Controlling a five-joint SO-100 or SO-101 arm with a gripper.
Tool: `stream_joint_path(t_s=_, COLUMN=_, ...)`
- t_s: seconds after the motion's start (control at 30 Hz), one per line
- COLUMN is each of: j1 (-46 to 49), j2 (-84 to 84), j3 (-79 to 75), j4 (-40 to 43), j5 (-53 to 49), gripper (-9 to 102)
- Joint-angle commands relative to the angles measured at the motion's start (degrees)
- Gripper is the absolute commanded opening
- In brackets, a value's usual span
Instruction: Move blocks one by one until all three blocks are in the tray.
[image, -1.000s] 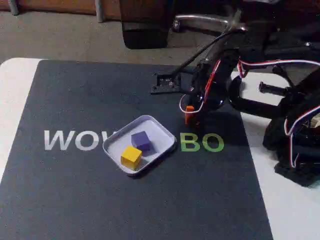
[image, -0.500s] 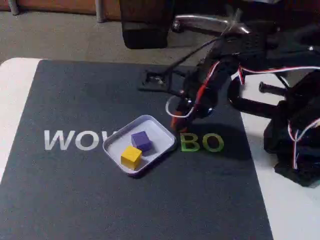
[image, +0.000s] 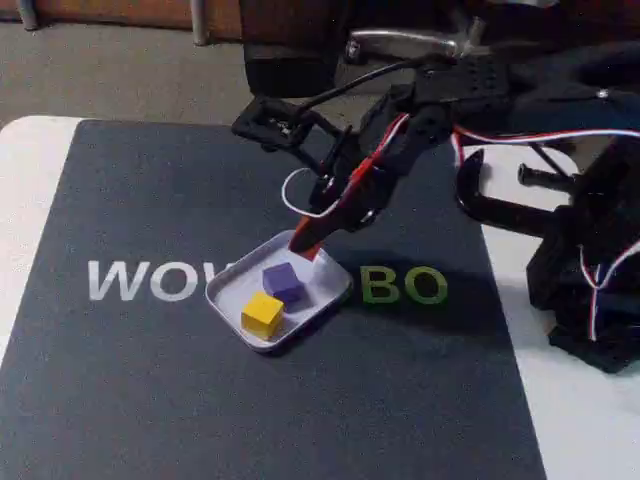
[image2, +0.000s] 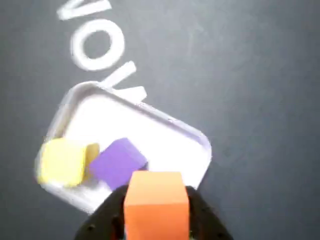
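Wrist view: the tray (image2: 165, 125) holds the yellow block (image2: 61, 161) and purple block (image2: 117, 162); above its rim, the gripper (image2: 156, 210) clamps the orange block (image2: 156, 202).

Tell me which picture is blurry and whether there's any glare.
The wrist view is soft with motion blur: the yellow block and tray edges smear, and the tray floor looks washed out. The fixed view is dim but sharper; the claw is still readable.
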Motion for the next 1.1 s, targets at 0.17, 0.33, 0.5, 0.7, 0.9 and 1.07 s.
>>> stream_joint_path(t_s=0.17, j1=2.1, j2=-3.6, j3=-3.7, j4=-1.7, j5=-1.6, gripper=-7)
stream_joint_path(t_s=0.33, j1=1.5, j2=-3.5, j3=-3.9, j4=-1.7, j5=-2.0, gripper=5)
stream_joint_path(t_s=0.5, j1=1.6, j2=-3.6, j3=-4.0, j4=-1.7, j5=-2.5, gripper=15)
stream_joint_path(t_s=0.7, j1=1.6, j2=-3.3, j3=-4.0, j4=-1.3, j5=-3.1, gripper=17)
stream_joint_path(t_s=0.9, j1=1.3, j2=4.4, j3=0.4, j4=0.4, j5=-4.9, gripper=16)
stream_joint_path(t_s=1.07, j1=-0.4, j2=18.6, j3=9.8, j4=2.8, j5=-8.2, gripper=14)
